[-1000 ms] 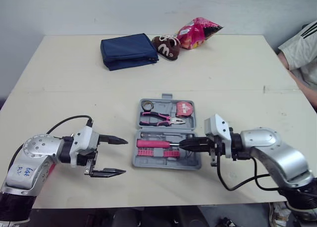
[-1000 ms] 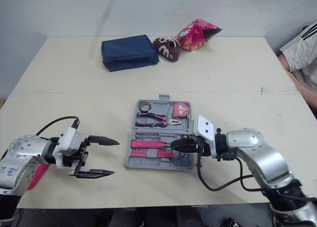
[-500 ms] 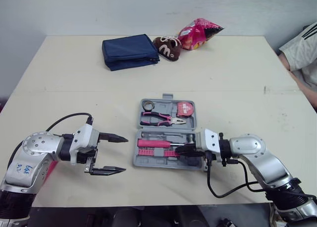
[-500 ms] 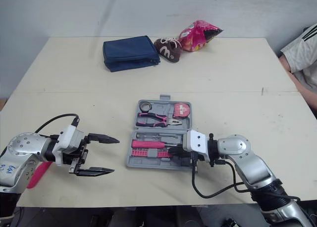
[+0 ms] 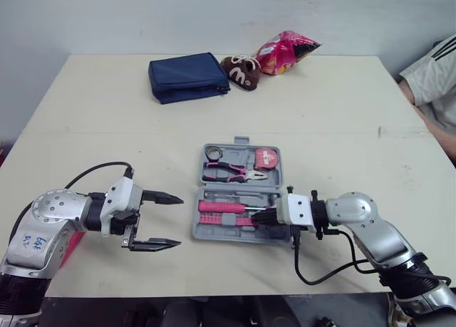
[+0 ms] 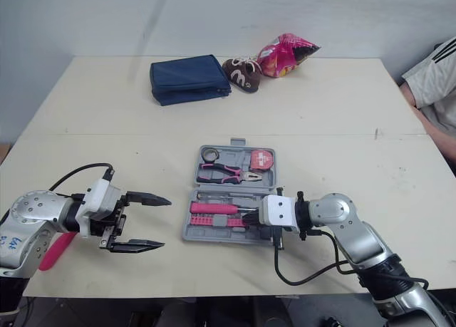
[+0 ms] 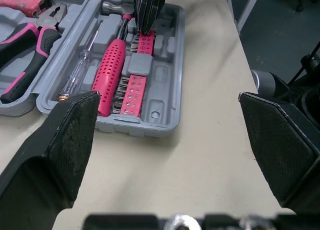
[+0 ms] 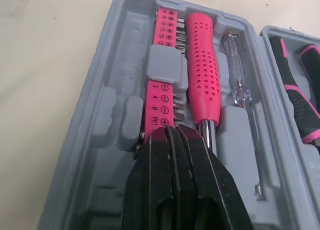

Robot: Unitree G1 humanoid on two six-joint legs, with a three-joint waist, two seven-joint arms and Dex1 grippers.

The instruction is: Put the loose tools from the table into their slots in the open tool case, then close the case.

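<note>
— Largest item?
— Table [image 5: 342,127], pale top. On it lies the landmark: tool case [image 5: 221,235], grey, open flat, both halves facing up.

— Other goods, by size?
— Blue pouch [image 5: 189,75], folded, well beyond the case's far side and to its left. Pink snack bag [image 5: 285,49], well beyond the far side, to the right. Brown shoe [image 5: 240,68], touching the bag, between it and the pouch. A person's sleeve [image 5: 431,67], far off the case's right.

— Arms?
— Left gripper [image 5: 178,221]: near the case's left wall, apart from it, fingers spread wide, holding nothing. Right gripper [image 5: 262,216]: reaching in over the case's right wall, fingers pressed together, tips inside the near half at the right end of the bit strip. I cannot tell whether they touch it.

— Contents, far half?
— Pliers [image 5: 231,173], pink and black grips, lying across the middle. Tape measure [image 5: 265,157], pink, right corner. Roll of tape [image 5: 213,153], left corner.

— Near half?
— Hammer [image 8: 202,77], pink perforated handle, seated lengthwise. Bit strip [image 8: 162,97], pink, numbered, just beside it on the side nearer the robot. Tester screwdriver [image 7: 80,74], clear handle, just beside the pink handle on the hinge side.
</note>
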